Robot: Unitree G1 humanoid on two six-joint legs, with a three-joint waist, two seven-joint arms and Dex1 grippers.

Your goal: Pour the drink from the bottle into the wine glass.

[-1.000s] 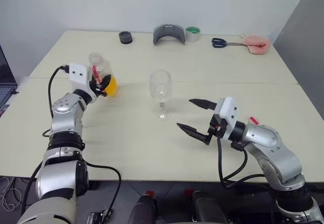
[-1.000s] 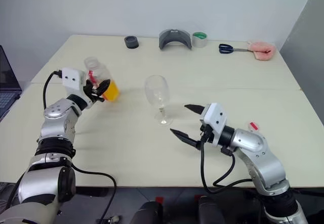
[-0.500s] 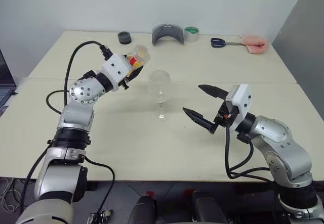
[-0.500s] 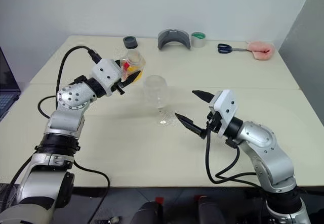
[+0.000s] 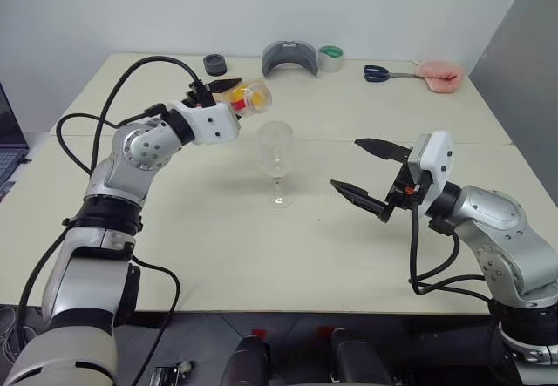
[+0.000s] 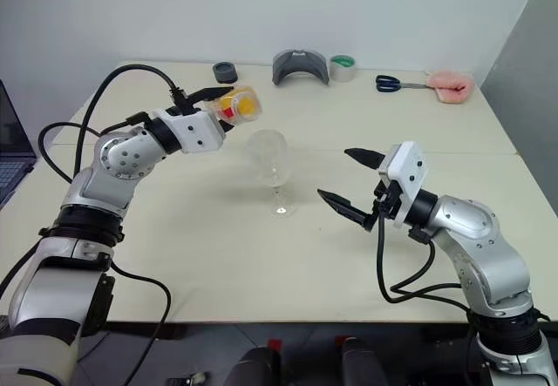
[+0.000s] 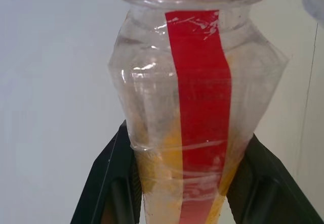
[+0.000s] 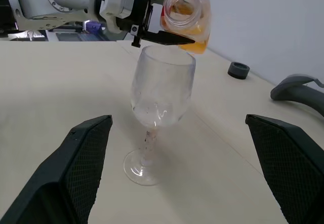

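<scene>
Left gripper (image 5: 228, 95) – clamped on the bottle (image 5: 248, 98) – is swinging it up, tipped mouth-first over the wine glass (image 5: 276, 145) on the counter (image 5: 209, 229), drink (image 6: 247, 104) nearing pouring; right gripper (image 5: 366, 173) is waiting wide open.

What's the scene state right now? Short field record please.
bottle: tipped on its side above the wine glass, mouth open
drink: orange, pooled in the bottle, none visibly in the glass
wine glass: upright on the table, looks empty
left gripper: jaws shut on the bottle
right gripper: jaws open, empty, apart from the glass on its left
table: beige
far edge: scissors, tape roll
</scene>
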